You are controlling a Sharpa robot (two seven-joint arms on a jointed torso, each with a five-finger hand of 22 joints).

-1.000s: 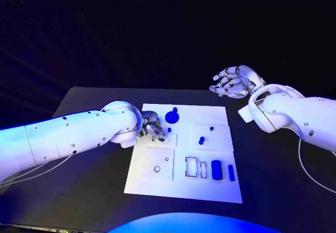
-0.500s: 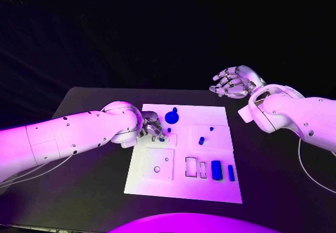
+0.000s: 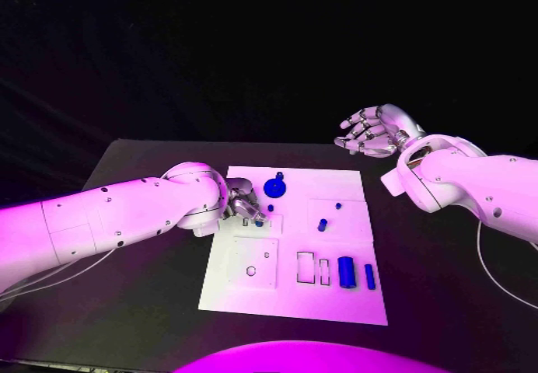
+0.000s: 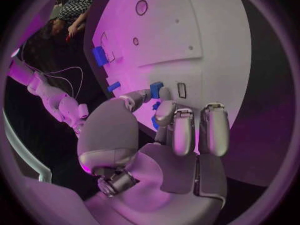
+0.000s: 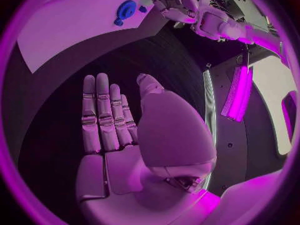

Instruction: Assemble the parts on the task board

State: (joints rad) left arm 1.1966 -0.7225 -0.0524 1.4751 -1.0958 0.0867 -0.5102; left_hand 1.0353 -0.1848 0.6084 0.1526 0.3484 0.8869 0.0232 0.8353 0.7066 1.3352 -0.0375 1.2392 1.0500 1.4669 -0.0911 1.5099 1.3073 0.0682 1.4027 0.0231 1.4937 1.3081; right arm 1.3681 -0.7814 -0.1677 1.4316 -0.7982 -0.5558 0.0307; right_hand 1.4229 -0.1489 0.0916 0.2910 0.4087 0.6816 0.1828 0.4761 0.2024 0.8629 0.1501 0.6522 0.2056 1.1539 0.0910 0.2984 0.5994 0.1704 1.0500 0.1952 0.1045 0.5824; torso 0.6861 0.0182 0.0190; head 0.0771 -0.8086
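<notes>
The white task board (image 3: 337, 299) lies mid-table. My left hand (image 3: 245, 203) rests over its upper left part and pinches a small blue part (image 4: 156, 89) between thumb and a finger, right at a small rectangular slot (image 4: 182, 90). A round blue part (image 3: 276, 186) with a knob stands just beyond that hand. Short blue pegs (image 3: 323, 225) stand near the board's middle, and two blue blocks (image 3: 347, 272) lie by empty outlined slots (image 3: 305, 266) lower down. My right hand (image 3: 373, 130) hangs in the air past the board's far right corner, fingers half bent and holding nothing.
The black table (image 3: 146, 256) runs wide on both sides of the board. A raised square plate (image 3: 256, 262) with a round hole sits on the board's lower left. My left forearm (image 3: 124, 214) lies across the table's left side.
</notes>
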